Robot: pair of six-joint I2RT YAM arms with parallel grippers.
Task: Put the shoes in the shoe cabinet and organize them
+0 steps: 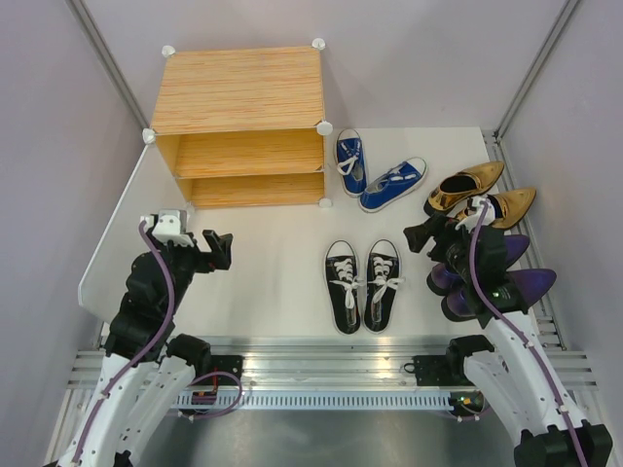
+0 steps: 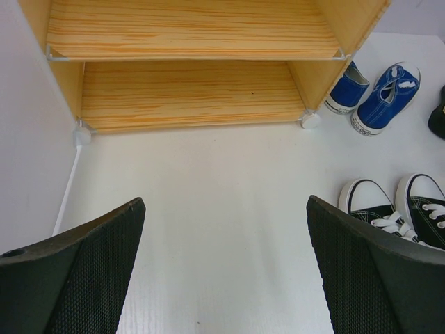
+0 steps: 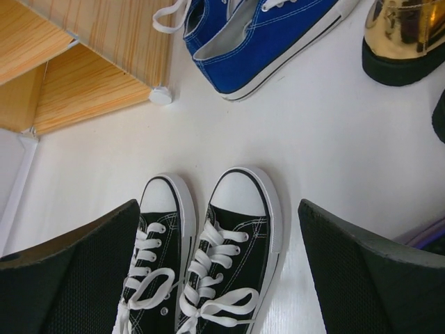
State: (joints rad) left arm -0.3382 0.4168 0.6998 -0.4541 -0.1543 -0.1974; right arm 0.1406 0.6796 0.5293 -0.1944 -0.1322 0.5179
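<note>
The black sneakers [image 1: 363, 284] stand side by side mid-desk, toes toward the shoe cabinet [image 1: 238, 107] at the back left. The blue sneakers [image 1: 378, 173] lie just right of the cabinet. The gold heels [image 1: 482, 195] and purple heels [image 1: 535, 284] sit at the right of the desk [image 1: 273, 263]. The left hand [image 1: 216, 250] hovers spread before the shelves. The right hand [image 1: 421, 236], also spread, hovers between the black pair and the heels.

The cabinet [image 1: 238, 92] was light orange-tan wood grain with fine streaks, and its corner connectors [image 1: 324, 127] were white. The black sneakers [image 1: 344, 282] had white laces, toe caps and soles. The blue sneakers [image 1: 392, 185] had white laces and soles. The gold heels [image 1: 465, 188] were shiny. The purple heels [image 1: 531, 284] were deep violet. The table [image 1: 263, 282] was white.
</note>
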